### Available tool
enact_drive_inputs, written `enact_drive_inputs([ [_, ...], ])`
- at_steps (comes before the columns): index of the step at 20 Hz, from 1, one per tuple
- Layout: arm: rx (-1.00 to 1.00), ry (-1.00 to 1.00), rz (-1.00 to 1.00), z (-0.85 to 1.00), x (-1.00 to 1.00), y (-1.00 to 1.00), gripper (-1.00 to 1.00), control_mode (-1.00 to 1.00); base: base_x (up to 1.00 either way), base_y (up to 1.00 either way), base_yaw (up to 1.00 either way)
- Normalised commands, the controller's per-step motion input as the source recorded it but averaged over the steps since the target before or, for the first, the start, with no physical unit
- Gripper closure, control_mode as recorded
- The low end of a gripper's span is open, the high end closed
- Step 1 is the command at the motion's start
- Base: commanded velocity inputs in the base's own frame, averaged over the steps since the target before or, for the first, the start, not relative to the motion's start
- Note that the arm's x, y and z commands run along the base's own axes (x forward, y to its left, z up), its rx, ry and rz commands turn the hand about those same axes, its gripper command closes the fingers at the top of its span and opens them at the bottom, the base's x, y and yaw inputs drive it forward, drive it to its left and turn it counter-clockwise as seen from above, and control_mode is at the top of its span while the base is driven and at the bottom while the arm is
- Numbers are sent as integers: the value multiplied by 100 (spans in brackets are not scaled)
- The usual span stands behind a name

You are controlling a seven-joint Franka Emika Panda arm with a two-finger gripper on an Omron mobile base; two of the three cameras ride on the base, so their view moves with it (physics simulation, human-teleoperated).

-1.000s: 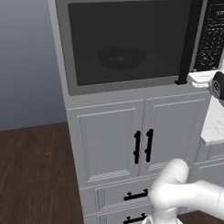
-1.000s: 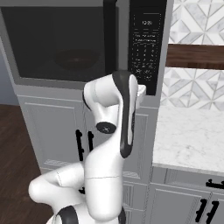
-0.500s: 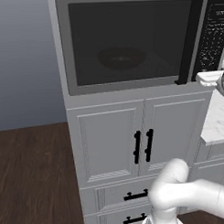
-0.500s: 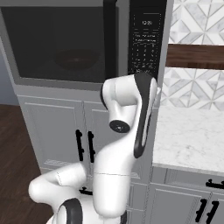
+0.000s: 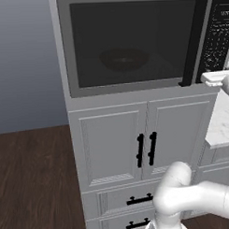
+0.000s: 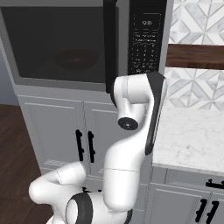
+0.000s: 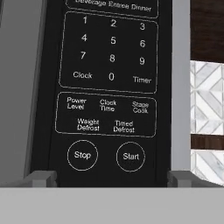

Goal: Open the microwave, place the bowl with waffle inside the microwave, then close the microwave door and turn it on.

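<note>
The microwave (image 5: 63, 52) sits built in above grey cabinets, and the microwave door (image 5: 86, 47) is closed, its black bar handle (image 5: 193, 43) upright at the right. Through the tinted window the reddish-brown bowl (image 5: 124, 59) rests on the turntable, also dimly visible as the bowl (image 6: 76, 59). The waffle cannot be made out through the glass. My gripper (image 7: 111, 179) is open and empty, close in front of the black control panel (image 7: 109, 87), with the Stop button (image 7: 82, 155) and Start button (image 7: 131, 156) just above its fingertips (image 7: 41, 178). My hand (image 5: 217, 78) hovers by the panel's lower edge.
Grey cabinet doors (image 5: 112, 144) with short black handles and drawers stand below the microwave. A marble counter (image 6: 192, 135) and patterned backsplash (image 6: 197, 92) lie to the right. Dark wood floor (image 5: 34, 184) spreads to the left.
My arm's upper links have swung right and risen toward the control panel. The hand has edged slightly upward. Door and bowl have not moved.
</note>
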Motion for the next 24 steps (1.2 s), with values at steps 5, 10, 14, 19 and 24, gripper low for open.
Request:
enact_drive_inputs([
  [5, 0, 9, 0, 2, 20, 0, -100, -100, 0, 0, 0],
  [10, 0, 7, 0, 14, 3, -12, -100, -100, 0, 0, 0],
  [14, 0, 7, 0, 20, 0, -27, -100, -100, 0, 0, 0],
  [19, 2, 4, 0, 0, 0, -55, -100, -100, 0, 0, 0],
  [24, 2, 3, 0, 0, -3, -53, -100, -100, 0, 0, 0],
])
